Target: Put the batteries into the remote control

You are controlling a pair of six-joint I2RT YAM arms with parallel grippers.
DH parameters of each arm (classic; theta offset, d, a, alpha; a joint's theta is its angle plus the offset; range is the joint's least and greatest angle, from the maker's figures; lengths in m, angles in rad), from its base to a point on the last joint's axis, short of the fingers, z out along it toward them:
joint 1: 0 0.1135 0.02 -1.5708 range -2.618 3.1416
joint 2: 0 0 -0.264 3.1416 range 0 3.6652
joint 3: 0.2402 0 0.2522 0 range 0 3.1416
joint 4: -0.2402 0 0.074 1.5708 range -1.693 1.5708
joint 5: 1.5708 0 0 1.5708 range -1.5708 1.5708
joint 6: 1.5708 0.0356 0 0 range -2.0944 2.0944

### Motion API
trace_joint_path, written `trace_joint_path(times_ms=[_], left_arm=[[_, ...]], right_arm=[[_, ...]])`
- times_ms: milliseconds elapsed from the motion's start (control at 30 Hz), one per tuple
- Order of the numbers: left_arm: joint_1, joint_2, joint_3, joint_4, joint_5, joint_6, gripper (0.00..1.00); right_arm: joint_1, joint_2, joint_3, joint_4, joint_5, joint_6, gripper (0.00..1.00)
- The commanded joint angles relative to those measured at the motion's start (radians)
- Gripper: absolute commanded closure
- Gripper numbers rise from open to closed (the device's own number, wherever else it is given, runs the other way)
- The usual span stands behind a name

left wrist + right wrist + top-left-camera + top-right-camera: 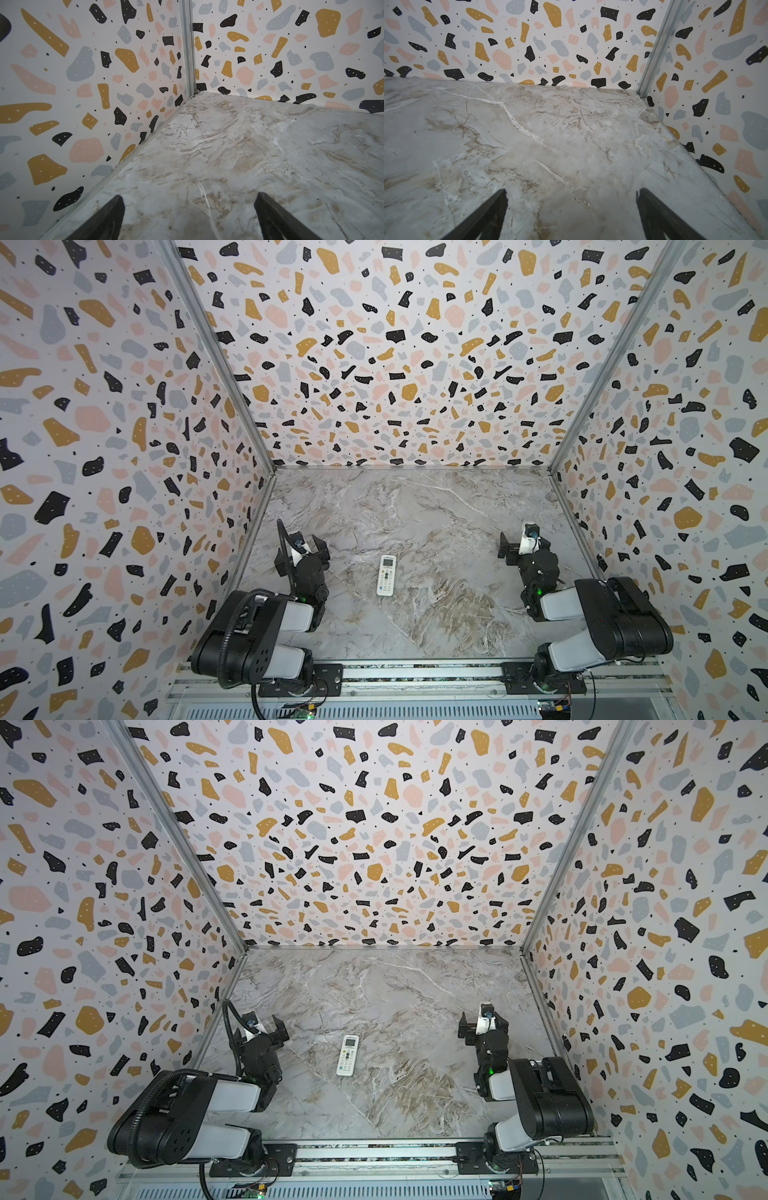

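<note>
What you can't see
Wrist-view edges crop the left gripper (189,195) and right gripper (572,189); labels on the remote control (386,576) seem too small to read.

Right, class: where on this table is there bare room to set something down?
Bare marble table fills the far half, up to the back wall. Also free: the strip between the remote control and the right gripper, and the near middle before the rail. Tightest: between the remote control and the left gripper. Both grippers' jaws stand open, empty.
</note>
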Motion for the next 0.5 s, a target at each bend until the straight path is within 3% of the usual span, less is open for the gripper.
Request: trace_joint_path(times_ms=[0, 467], left_arm=[[0.005, -0.007, 0.003, 0.046, 0.001, -0.009, 0.01], [0.004, -0.007, 0.002, 0.046, 0.001, -0.010, 0.01]], right_arm=[[-0.003, -0.009, 0.007, 0.010, 0.003, 0.009, 0.01], [-0.002, -0.007, 0.008, 0.011, 0.002, 0.008, 0.01]])
